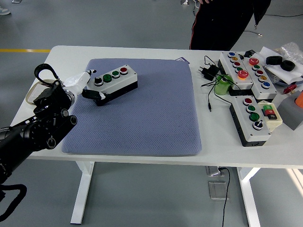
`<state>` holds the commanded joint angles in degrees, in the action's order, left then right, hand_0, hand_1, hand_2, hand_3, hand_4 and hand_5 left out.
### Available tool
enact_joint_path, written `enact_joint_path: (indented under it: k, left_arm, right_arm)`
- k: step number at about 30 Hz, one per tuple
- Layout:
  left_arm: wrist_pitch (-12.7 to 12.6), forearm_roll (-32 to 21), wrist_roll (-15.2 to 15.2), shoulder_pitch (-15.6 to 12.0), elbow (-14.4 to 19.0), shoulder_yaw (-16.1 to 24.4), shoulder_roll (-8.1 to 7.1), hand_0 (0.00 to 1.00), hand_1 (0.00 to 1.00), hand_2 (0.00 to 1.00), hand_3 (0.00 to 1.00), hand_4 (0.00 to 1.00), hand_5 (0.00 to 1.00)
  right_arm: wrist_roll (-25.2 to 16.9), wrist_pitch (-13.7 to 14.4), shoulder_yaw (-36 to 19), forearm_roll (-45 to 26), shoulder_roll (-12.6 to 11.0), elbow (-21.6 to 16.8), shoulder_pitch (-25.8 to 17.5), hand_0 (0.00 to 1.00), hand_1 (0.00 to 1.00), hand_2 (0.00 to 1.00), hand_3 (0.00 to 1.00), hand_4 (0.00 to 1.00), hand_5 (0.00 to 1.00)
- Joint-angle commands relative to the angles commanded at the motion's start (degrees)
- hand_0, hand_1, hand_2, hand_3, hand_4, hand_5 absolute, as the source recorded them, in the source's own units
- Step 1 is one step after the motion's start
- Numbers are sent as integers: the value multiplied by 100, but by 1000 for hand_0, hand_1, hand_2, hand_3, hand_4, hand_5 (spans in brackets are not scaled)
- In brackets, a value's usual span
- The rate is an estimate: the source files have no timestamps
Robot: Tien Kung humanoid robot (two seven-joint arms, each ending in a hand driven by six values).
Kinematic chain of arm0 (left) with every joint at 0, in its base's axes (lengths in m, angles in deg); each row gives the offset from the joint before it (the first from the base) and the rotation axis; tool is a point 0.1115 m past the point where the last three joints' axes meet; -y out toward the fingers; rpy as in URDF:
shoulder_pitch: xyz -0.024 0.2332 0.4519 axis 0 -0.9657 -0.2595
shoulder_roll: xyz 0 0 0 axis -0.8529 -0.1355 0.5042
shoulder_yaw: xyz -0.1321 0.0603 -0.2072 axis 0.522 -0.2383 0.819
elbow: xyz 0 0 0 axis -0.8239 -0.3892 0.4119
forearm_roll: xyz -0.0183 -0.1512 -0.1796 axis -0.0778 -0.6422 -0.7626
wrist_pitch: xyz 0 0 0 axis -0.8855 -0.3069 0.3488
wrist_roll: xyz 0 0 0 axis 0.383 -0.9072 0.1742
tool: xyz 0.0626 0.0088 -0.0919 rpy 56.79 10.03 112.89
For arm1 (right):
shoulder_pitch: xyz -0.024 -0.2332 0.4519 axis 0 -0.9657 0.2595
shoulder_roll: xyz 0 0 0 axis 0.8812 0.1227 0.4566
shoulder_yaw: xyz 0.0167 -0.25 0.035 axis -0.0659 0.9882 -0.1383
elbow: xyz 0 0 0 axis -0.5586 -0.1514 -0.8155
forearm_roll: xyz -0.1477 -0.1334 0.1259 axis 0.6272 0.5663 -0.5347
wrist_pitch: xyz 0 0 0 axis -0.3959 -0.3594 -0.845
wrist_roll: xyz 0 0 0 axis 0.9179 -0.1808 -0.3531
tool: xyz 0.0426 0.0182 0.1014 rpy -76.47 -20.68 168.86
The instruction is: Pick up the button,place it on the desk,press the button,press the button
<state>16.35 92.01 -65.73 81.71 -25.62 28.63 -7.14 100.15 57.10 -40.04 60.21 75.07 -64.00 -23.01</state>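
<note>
One high head camera looks forward and down over the white table (142, 158).

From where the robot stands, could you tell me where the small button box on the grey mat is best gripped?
Probably across the left short end of the button box, coming from the left, where the left hand already is. The box is a long block lying slightly askew; its top carries buttons, so the plain side walls are safer.

It is bright and even all over my white table (142, 153). The light comes from above, so shadows are soft and small. A thin dark shadow sits under the button box (115, 83) on the gray mat (142, 118). The grey floor (118, 23) has no strong glare. Everything looks sharp. My black arm (28, 135) looks very dark, and its parts are hard to see.
</note>
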Motion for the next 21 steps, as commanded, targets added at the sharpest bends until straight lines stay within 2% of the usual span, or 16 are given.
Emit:
enact_joint_path:
  k: [3,4,6,9,10,15,16,21]
  left_arm:
    - [-258,-106,77,-8,-63,-45,70,814,849,838,998,998,400]
    - [-337,-142,101,-4,-97,-68,93,726,757,701,959,985,346]
    - [-433,-194,121,-1,-142,-116,123,726,757,701,959,985,346]
    - [-453,-242,111,11,-215,-182,155,726,757,701,959,985,346]
    - [-454,-256,104,14,-244,-197,162,631,692,652,924,960,293]
    - [-452,-345,71,12,-319,-293,175,631,692,652,924,960,293]
    - [-462,-404,83,6,-341,-356,172,535,656,628,766,966,311]
    - [-577,-529,105,-26,-398,-442,194,535,656,628,766,966,311]
  right_arm:
    - [0,-4,10,7,-2,0,-4,646,508,548,591,261,370]
    - [-3,-6,21,0,-4,0,0,646,508,548,591,261,370]
    - [-7,-4,25,-11,-3,0,3,646,508,548,591,261,370]
    - [-5,-4,28,1,-3,0,7,646,508,548,591,261,370]
    - [-4,-5,30,12,-4,0,10,646,508,548,590,261,370]
    - [-3,-1,20,28,-2,0,18,646,508,548,590,261,370]
    - [-4,-3,22,36,-3,0,20,646,508,549,591,260,369]
    - [-10,-5,32,31,-3,0,33,646,508,549,591,260,369]
